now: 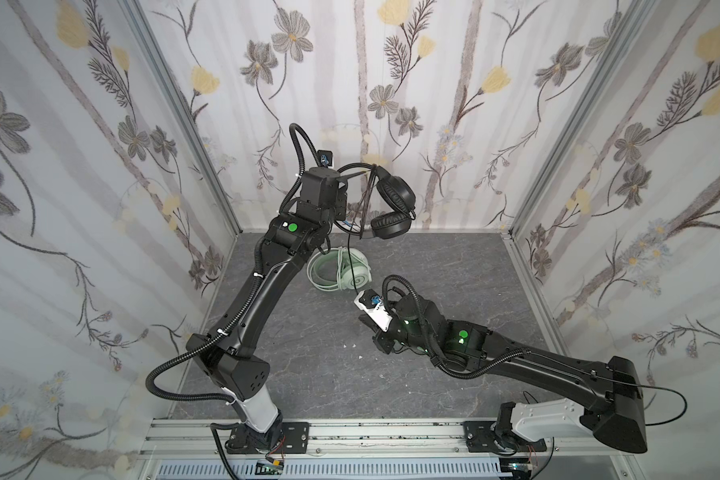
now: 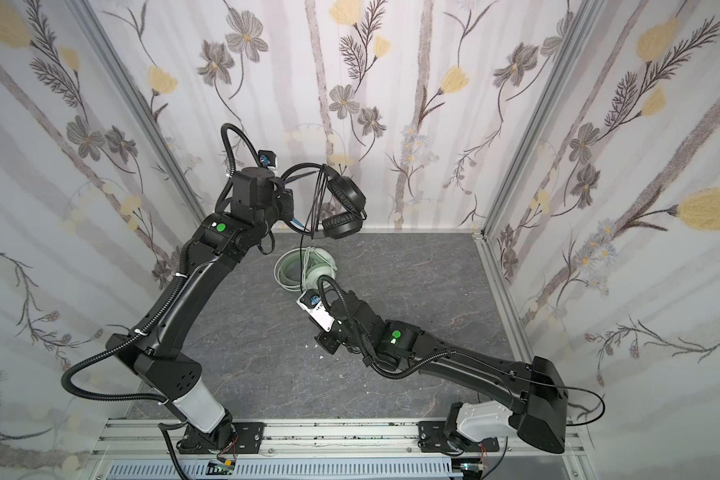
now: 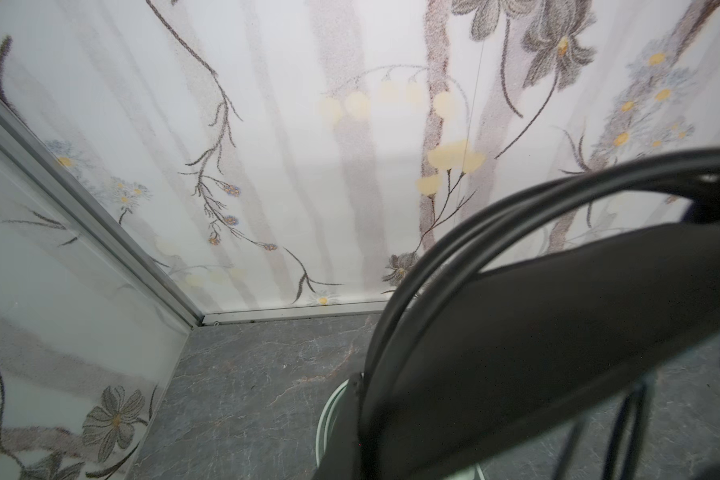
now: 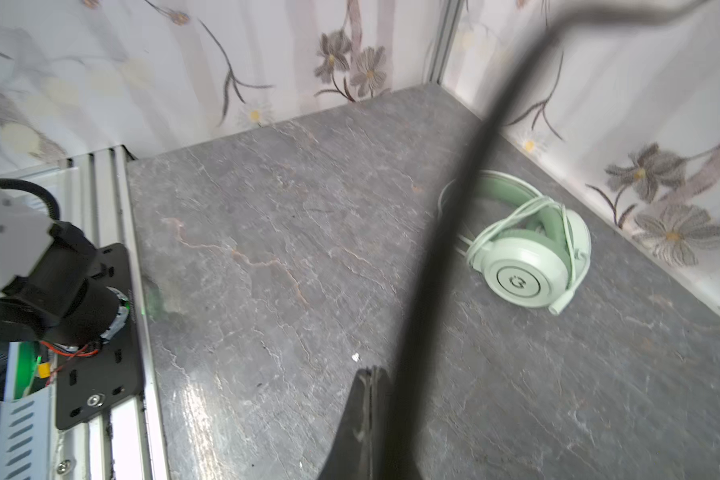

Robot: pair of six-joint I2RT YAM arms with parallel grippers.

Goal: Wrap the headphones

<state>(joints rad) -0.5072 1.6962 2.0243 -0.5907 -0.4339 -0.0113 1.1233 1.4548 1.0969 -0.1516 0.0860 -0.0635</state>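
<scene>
The black headphones (image 1: 393, 197) (image 2: 344, 195) hang in the air near the back wall. My left gripper (image 1: 362, 173) (image 3: 360, 399) is shut on their headband (image 3: 537, 332). Loops of the thin black cable (image 1: 350, 262) lie round the headband, and one strand drops toward the table. The mint green headphones (image 1: 352, 272) (image 2: 314, 270) (image 4: 524, 266) lie on the table below, with their pale cable wound round them. My right gripper (image 1: 363, 321) (image 4: 371, 372) hovers low in front of them, shut. The black cable (image 4: 466, 187) runs down to its fingers, and is held between the jaws.
The grey stone table (image 1: 454, 270) is walled with flowered panels on three sides. An aluminium rail (image 1: 391, 432) with both arm bases runs along the front. The left arm's base (image 4: 59, 291) shows in the right wrist view. Small white flecks (image 1: 352, 345) lie mid-table.
</scene>
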